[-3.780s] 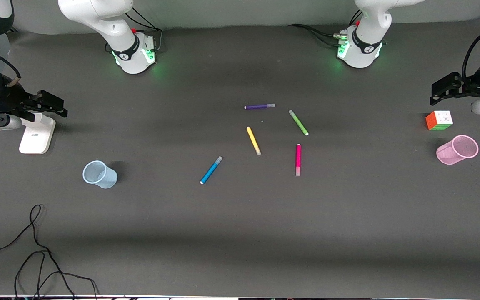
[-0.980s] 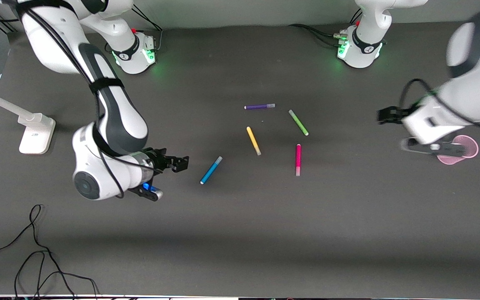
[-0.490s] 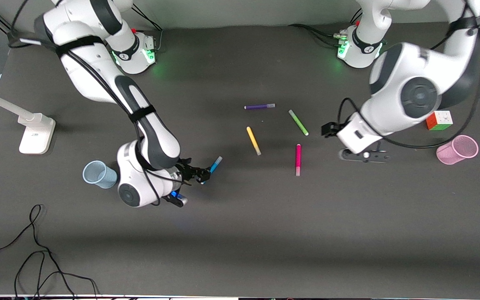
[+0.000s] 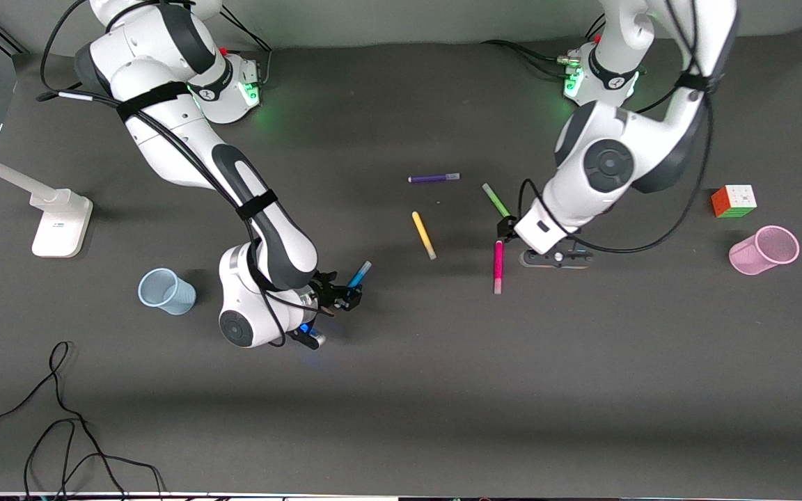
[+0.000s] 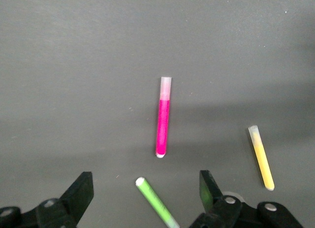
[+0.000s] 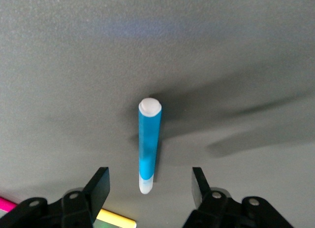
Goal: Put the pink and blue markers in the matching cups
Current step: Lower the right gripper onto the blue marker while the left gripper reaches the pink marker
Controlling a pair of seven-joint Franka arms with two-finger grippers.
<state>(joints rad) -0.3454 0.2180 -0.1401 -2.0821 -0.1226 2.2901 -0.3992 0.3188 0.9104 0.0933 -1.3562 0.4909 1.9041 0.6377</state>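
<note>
The right gripper (image 4: 347, 296), fingers spread, straddles the blue marker (image 4: 358, 275) for a pinch; the blue cup (image 4: 166, 291) waits at its nine o'clock. The left gripper (image 4: 505, 229), also spread, hovers over the pink marker's (image 4: 498, 266) twelve-o'clock end; the pink cup (image 4: 765, 250) stands at three o'clock.

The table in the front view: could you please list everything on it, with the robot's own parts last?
blue marker: 1, blue, lying between the open right tool's fingers.
pink marker: 1, magenta, mid-table.
yellow marker: 1, yellow, beside pink marker.
green marker: 1, green, partly under the left arm.
purple marker: 1, purple, farthest from the camera.
blue cup: 1, pale blue, right arm's end.
pink cup: 1, pink, left arm's end.
puzzle cube: 1, multicoloured, beside pink cup.
right tool: open.
left tool: open, over pink marker.
</note>
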